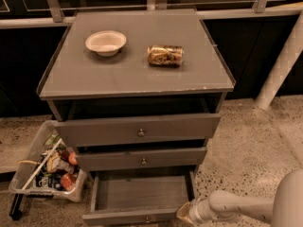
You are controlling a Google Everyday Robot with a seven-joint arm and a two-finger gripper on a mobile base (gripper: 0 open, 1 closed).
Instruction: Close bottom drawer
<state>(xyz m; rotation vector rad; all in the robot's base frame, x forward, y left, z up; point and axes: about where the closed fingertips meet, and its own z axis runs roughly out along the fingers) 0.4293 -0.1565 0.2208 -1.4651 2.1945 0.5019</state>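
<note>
Camera view — grey cabinet (142,77), three drawers. Bottom drawer (118,217): lowest, pulled well out, small knob on thin front. Gripper (185,213): low, at drawer's right front corner; shut; whether holding anything — cannot tell. Cabinet top: white bowl (105,42), can (165,55) lying sideways. Floor, left: clear bin (21,174) of clutter.

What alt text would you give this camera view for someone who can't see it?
The bottom drawer of the grey cabinet stands open, the robot's end effector at its front right corner. A white bowl and a can sit on top.
</note>
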